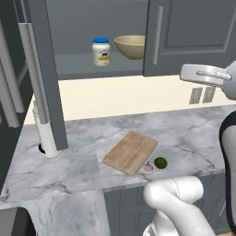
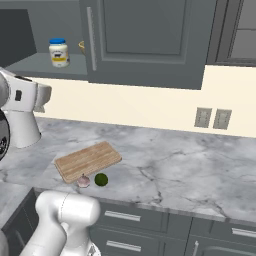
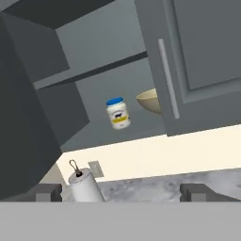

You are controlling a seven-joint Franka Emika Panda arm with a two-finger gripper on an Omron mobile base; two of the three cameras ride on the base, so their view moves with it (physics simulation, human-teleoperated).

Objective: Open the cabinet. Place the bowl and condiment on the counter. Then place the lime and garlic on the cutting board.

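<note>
Tan bowl sat half hidden behind the shut right door of the cabinet, beside the condiment on its shelf. Gripper spread wide, empty.

The cabinet had its left door open. Inside stood the condiment beside the bowl. On the counter, the garlic and lime lay just beside the cutting board.

Condiment left of bowl in cabinet
</note>
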